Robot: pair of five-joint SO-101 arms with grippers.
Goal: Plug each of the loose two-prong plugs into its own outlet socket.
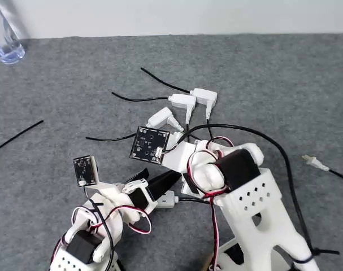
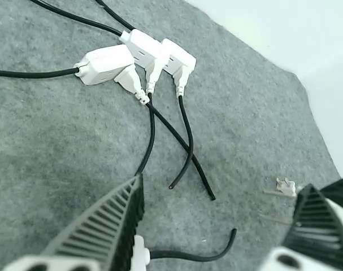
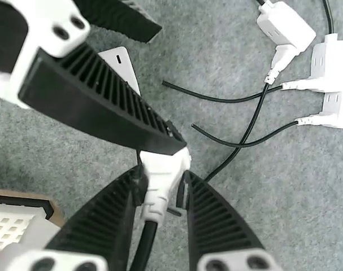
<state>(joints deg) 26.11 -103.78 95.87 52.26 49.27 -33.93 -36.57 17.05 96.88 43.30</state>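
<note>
White blocky plug (image 3: 160,192) (black cord (image 3: 144,245)) sits clamped in right pincer (image 3: 164,176).

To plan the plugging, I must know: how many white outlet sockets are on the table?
4, three of them clustered together: the left socket, the middle socket and the right socket; the fourth lies apart, by the left gripper's jaws. Others may be hidden under the arms.

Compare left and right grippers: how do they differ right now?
The left gripper has its jaws spread wide, clamping nothing; the right gripper has its jaws shut on a white connector. One left jaw sits beside the connector; the right's two flank it. Shared: black ribbed jaws, both low over the grey mat.
</note>
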